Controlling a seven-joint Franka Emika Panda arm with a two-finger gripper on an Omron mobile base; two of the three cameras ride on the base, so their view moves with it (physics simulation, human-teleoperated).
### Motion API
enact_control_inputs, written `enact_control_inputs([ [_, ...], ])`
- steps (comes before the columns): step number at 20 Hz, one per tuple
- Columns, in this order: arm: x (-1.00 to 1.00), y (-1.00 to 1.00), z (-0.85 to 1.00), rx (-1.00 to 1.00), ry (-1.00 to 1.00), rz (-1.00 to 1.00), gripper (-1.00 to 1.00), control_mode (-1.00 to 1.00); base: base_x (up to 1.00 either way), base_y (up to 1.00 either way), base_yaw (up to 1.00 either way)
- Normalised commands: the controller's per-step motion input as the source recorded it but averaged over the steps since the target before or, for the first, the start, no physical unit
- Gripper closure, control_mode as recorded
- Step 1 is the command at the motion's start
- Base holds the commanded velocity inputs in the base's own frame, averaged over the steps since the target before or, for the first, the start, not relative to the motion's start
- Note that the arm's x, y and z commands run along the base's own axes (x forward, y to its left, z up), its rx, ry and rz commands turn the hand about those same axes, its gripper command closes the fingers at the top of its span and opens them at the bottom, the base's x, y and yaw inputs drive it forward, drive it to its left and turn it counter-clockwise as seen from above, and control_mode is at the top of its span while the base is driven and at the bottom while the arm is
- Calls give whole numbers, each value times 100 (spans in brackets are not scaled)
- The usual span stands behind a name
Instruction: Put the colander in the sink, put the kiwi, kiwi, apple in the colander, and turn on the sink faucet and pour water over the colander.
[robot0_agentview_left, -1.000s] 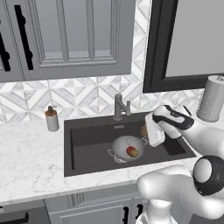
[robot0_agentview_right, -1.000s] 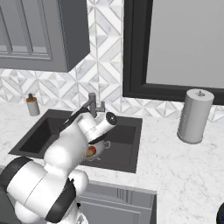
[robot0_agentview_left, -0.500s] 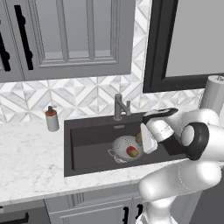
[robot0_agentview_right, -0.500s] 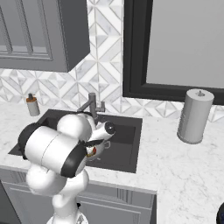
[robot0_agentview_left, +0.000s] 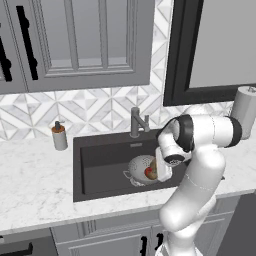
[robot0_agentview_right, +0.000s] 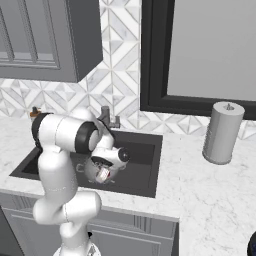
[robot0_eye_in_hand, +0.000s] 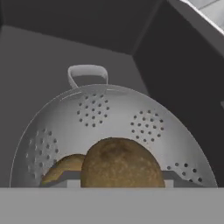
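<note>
Marble counter (robot0_agentview_left: 35, 185) surrounding the dark sink (robot0_agentview_left: 100, 160), patterned tile backsplash behind.

**Hand state**
- Gripper (robot0_agentview_left: 162, 170) lowered into the basin, directly over the colander (robot0_agentview_left: 140, 167).
- Clamped on the held kiwi (robot0_eye_in_hand: 120, 164): fruit sits at the tips, filling the gap between them, in the hand view.
- Seen from the right base view as gripper (robot0_agentview_right: 102, 175) pointing down into the bowl.

**Positions relative to the hand**
- Colander (robot0_eye_in_hand: 113, 113) straight ahead of the tips and below them, standing upright on the sink floor, one loop handle on the far side.
- Second kiwi (robot0_eye_in_hand: 63, 166) inside the bowl, just beside the held kiwi and partly behind it.
- Apple (robot0_agentview_left: 149, 173) inside the bowl, close under the hand.
- Sink faucet (robot0_agentview_left: 136, 121) beyond the hand at the back rim of the basin, well apart from the tips.

**Progress (judgement)**
- Done: colander placed in sink; apple and one kiwi loaded.
- In hand: last kiwi, positioned over the bowl, not yet released.
- Left: open the fingers to drop the fruit, withdraw, reach to the faucet lever, start the stream, aim the spout over the colander.
- Roughly past the halfway mark, with the faucet steps outstanding.
</note>
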Motion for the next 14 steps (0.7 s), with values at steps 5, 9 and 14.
enact_control_inputs([
  [5, 14, -7, -38, 1, 0, 0, 100, -100, 0, 0, 0],
  [9, 7, -10, -25, 5, -1, 0, -100, -100, 0, 0, 0],
  [14, 0, -14, -2, 14, -8, 0, -100, -100, 0, 0, 0],
])
